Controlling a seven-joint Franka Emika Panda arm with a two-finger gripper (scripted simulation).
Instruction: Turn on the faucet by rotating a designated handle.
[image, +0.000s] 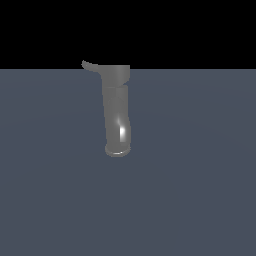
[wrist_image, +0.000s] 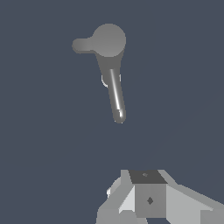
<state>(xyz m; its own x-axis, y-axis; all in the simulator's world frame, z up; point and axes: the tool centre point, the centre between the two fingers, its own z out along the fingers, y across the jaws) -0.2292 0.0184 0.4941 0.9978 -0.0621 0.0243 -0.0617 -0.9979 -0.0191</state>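
Wrist view: faucet (wrist_image: 114, 89) w/ handle (wrist_image: 81, 45)

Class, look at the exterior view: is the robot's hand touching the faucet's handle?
No. The handle juts from the faucet collar toward the exterior view's left with nothing on it; no hand appears in that view.

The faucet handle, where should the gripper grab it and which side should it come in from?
Probably grip the handle near its free tip, farthest from the collar of the faucet, where leverage is greatest. It sticks out toward the exterior view's left, so come in from that open side, with the jaws straddling the thin lever.
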